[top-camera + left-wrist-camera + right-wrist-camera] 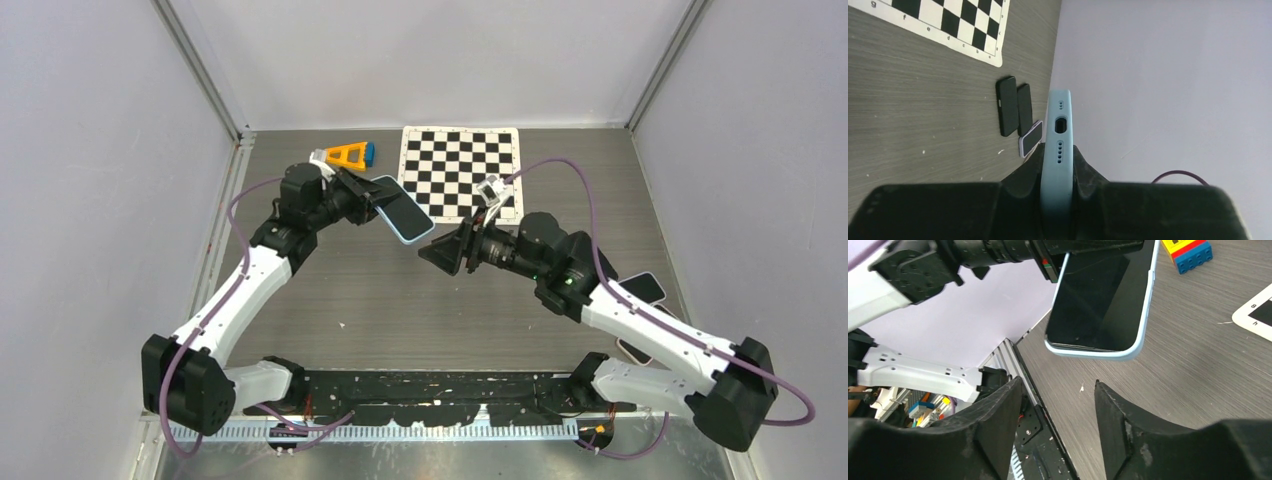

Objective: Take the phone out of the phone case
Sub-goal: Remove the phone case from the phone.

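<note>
Right wrist view: the right gripper (1058, 385) is spread near the phone case (1088, 351) that the left gripper (1058, 170) pinches. A hard bump may knock it loose.

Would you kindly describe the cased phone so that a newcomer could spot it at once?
Find the chessboard at the far side. By its near left corner the left gripper holds the phone in the air. Unlike the other phones by the right wall, it has a light blue case.
</note>
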`<action>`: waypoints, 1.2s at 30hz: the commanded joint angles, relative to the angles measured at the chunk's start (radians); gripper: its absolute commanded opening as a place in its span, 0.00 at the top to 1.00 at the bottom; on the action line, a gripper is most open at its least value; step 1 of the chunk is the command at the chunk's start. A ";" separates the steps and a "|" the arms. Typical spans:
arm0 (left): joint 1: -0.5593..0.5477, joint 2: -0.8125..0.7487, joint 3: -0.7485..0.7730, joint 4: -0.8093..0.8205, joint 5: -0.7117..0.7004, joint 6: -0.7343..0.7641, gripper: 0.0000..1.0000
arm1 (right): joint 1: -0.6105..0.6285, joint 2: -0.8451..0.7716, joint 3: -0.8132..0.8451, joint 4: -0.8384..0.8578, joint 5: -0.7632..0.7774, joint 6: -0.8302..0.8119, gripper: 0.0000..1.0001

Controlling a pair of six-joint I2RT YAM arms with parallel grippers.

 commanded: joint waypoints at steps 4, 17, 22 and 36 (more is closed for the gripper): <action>0.070 0.024 0.169 0.142 0.435 0.333 1.00 | -0.025 -0.118 0.041 -0.147 0.033 -0.027 0.38; 0.076 -0.008 0.218 0.012 0.808 0.648 1.00 | -0.033 0.053 0.099 -0.045 -0.388 -0.068 0.22; 0.075 -0.031 0.232 -0.044 0.826 0.741 1.00 | -0.027 0.090 0.127 -0.017 -0.410 -0.094 0.25; 0.075 -0.040 0.222 -0.035 0.801 0.667 1.00 | 0.010 0.212 0.195 0.031 -0.412 -0.125 0.67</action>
